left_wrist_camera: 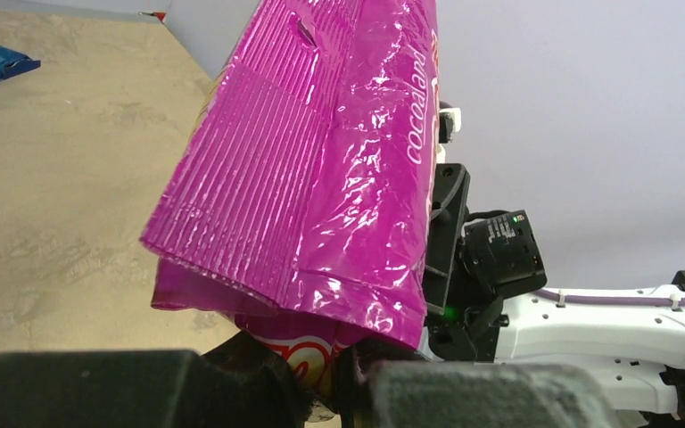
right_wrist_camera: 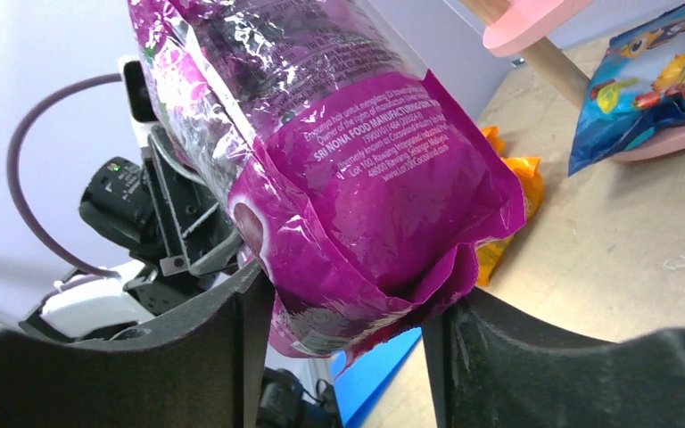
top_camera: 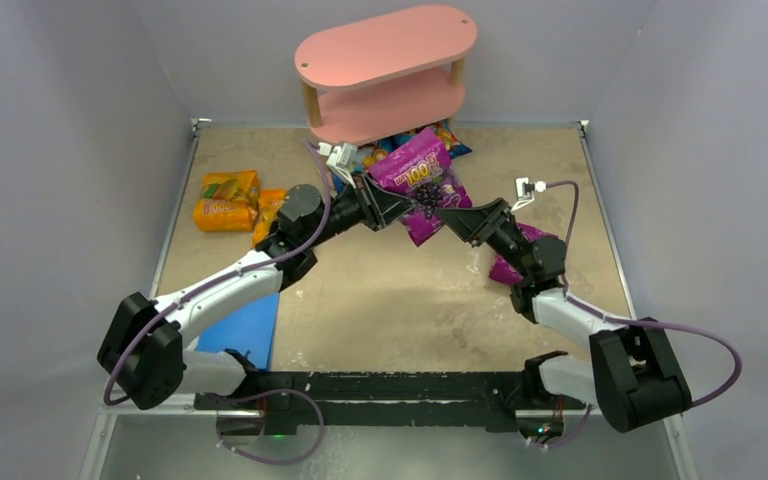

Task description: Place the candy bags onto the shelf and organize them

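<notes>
A magenta-purple candy bag [top_camera: 418,178] hangs in the air in front of the pink shelf [top_camera: 385,45]. My left gripper [top_camera: 400,205] is shut on its edge, as the left wrist view [left_wrist_camera: 348,374] shows. My right gripper [top_camera: 445,212] is open, and the bag's bottom end [right_wrist_camera: 366,223] sits between its wide-spread jaws [right_wrist_camera: 348,312], brushing both. A second purple bag [top_camera: 507,268] lies under my right arm. Two blue bags [top_camera: 455,147] lie at the shelf's lowest board. Two orange bags [top_camera: 228,200] lie at the left.
A flat blue mat [top_camera: 245,330] lies by the left arm's base. In the right wrist view, a blue bag [right_wrist_camera: 651,80] overhangs the lowest pink board [right_wrist_camera: 669,143], beside a wooden post [right_wrist_camera: 553,67]. Grey walls close in the table on three sides.
</notes>
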